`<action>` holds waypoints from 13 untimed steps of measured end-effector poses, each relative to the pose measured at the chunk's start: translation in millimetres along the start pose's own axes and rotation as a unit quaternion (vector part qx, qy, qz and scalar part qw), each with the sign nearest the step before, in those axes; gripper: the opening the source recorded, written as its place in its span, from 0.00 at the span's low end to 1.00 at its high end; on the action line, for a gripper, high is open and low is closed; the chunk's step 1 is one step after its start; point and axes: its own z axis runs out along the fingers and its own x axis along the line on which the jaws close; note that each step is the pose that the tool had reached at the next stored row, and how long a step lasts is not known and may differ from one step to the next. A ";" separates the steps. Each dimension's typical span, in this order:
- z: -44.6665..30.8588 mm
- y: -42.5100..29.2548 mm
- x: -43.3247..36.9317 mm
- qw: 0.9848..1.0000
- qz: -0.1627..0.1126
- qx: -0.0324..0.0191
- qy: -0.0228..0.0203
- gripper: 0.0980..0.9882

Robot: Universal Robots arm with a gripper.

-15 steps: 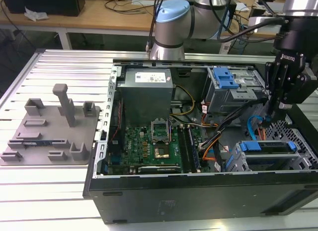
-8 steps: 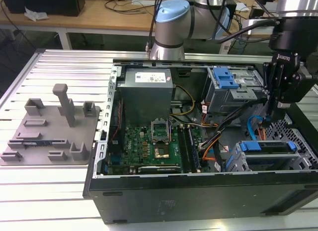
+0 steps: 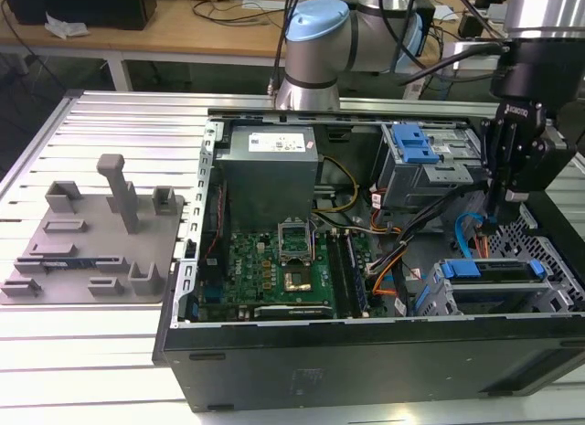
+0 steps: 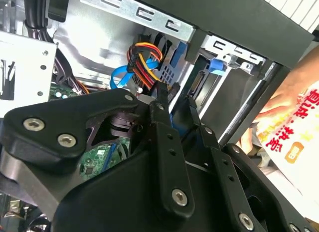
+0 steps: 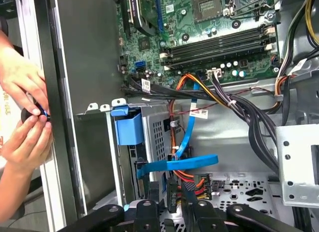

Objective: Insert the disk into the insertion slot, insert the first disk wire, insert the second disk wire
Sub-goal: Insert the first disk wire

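The disk [image 3: 498,292], silver in a blue carrier [image 5: 127,127], lies in the grey perforated insertion slot [image 3: 551,258] at the case's corner on the exterior view's right. The first disk wire [image 5: 179,164], a flat blue cable, loops beside the slot [image 3: 462,233] and bends down at the disk's end. My gripper [image 5: 169,199] hangs just above that spot [image 3: 494,226]. Its fingers stand close together around a small dark plug. The plug belongs to the power wire. A red, orange and yellow wire bundle [image 4: 144,55] ends right at my fingertips [image 4: 162,92].
The open case holds a motherboard [image 3: 274,260], a grey power supply box [image 3: 270,160] and a taller cage with a blue latch [image 3: 416,151]. A grey fixture plate [image 3: 91,233] lies outside on the exterior view's left. A person's hands [image 5: 22,117] work just outside the case wall.
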 end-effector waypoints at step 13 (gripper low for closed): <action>2.3 -2.6 -1.3 1.000 -0.001 -0.002 0.000 0.25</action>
